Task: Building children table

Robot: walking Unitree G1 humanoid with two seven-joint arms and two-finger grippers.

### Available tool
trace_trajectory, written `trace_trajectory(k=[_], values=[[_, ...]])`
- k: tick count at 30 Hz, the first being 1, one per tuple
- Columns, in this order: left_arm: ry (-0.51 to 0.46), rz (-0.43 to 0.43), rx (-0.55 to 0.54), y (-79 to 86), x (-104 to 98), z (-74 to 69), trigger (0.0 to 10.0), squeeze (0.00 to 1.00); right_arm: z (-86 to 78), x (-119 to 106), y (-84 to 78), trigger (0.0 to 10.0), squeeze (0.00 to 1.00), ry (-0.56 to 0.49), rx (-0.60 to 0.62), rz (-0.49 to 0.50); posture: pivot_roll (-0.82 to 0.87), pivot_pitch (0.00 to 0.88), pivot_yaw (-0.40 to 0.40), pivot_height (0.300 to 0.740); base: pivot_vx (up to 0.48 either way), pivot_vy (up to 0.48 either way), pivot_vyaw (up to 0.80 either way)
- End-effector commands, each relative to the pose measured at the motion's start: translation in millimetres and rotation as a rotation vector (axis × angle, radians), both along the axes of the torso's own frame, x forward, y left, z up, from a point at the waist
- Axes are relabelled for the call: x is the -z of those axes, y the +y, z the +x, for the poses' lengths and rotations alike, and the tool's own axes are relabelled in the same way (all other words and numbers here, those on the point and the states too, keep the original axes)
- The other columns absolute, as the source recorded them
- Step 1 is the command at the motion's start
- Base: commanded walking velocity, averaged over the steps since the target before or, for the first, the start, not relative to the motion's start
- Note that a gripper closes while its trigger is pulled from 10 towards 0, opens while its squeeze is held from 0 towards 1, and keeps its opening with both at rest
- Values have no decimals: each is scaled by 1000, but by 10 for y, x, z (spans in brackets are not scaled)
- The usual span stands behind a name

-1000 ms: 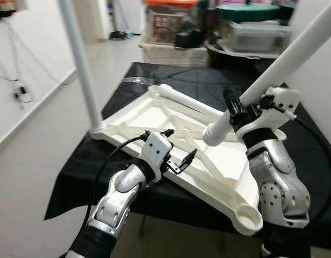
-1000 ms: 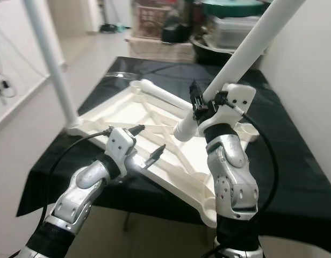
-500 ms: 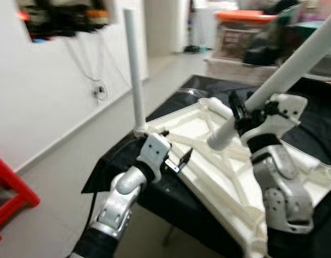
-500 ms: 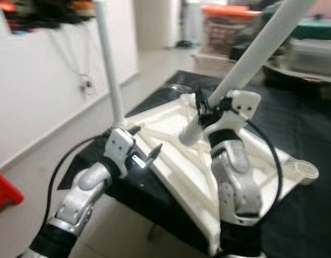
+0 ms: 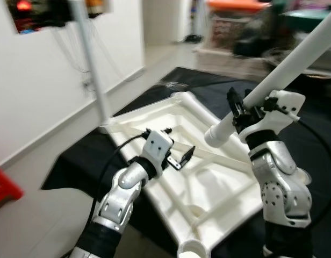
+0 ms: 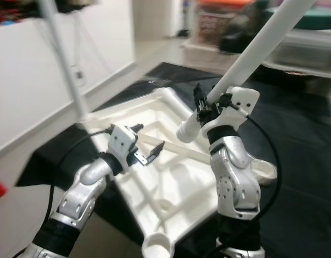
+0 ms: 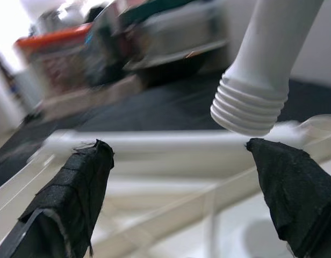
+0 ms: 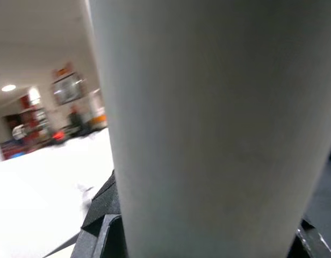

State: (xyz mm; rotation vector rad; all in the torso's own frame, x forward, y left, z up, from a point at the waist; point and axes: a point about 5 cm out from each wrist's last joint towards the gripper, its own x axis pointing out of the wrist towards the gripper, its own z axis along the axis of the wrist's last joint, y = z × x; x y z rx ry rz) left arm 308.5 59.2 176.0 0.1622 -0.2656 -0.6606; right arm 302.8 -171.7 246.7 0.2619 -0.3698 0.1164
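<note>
An upside-down white plastic table top (image 5: 208, 183) lies on a black-covered table (image 5: 74, 161). One white leg (image 5: 90, 59) stands upright in its far left corner, and another leg (image 5: 195, 105) lies along its far edge. My right gripper (image 5: 250, 102) is shut on a third white leg (image 5: 283, 64), held slanting above the top with its threaded end (image 5: 213, 137) pointing down. My left gripper (image 5: 180, 141) hovers open over the top's ribs, just left of that threaded end (image 7: 251, 107) and holding nothing. An empty round socket (image 5: 191, 250) shows at the near corner.
Storage boxes and bins (image 5: 235, 21) are stacked behind the table. A white wall runs along the left with bare floor beside it. A red stool (image 5: 1, 188) stands at the lower left. Blur softens the background.
The whole picture has swung, so the camera moved. Both arms keep their pose: the right gripper still grips the slanted leg, and the left stays open above the top.
</note>
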Motion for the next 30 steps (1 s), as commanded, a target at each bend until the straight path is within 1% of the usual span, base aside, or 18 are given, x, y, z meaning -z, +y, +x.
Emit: trace_trajectory(k=[1, 11, 13, 18, 22, 30], values=[[19, 1, -11, 38, 36, 9, 10000, 0, -17, -63, 37, 10000, 0, -34, -17, 8, 61, 0, -50, 740, 0, 0, -800], [32, -10, -13, 23, 47, -8, 10000, 0, -19, -88, 50, 10000, 0, -50, -27, 4, 61, 0, -50, 740, 0, 0, -800], [39, -23, -9, 18, 52, -22, 10000, 0, -20, -82, 59, 10000, 0, -48, -27, -2, 60, 0, -50, 740, 0, 0, 0], [47, -24, -4, 15, 58, -30, 10000, 0, -17, -75, 73, 10000, 0, -46, -31, -3, 60, 0, -50, 740, 0, 0, 0], [49, -24, -2, 13, 66, -45, 10000, 0, -20, -48, 95, 10000, 0, -39, -37, -19, 62, 0, -52, 740, -340, 0, 0], [48, -18, 7, 0, 72, -56, 10000, 0, -37, -14, 108, 10000, 0, -27, -39, -19, 58, 0, -48, 740, -413, 0, 0]])
